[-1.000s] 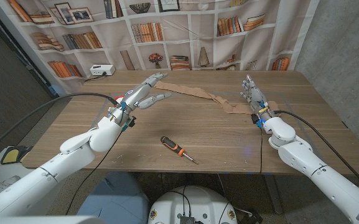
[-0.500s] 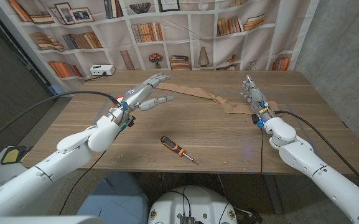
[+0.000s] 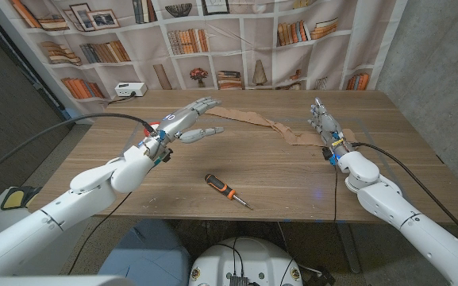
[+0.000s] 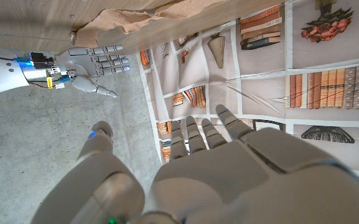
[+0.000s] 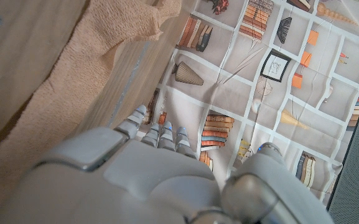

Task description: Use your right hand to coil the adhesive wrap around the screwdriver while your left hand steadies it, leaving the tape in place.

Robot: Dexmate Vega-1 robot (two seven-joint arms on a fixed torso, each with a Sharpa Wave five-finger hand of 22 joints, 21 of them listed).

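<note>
The screwdriver (image 3: 228, 191), with its black and orange handle, lies alone on the wooden bench (image 3: 276, 171) near the front edge, between the two arms and well apart from both. The tan adhesive wrap (image 3: 264, 123) lies unrolled as a long crumpled strip across the far half of the bench, running from near the left robot hand (image 3: 187, 121) toward the right robot hand (image 3: 322, 123). The left robot hand reaches out above the bench with its fingers spread and extended, holding nothing, its fingertips near the strip's left end. The right robot hand is held with fingers level and apart, also holding nothing, just beside the strip's bunched right end (image 5: 73, 93), which shows as a rough tan fold in the right wrist view. A bookshelf-printed backdrop (image 3: 213, 32) hangs behind the bench.
</note>
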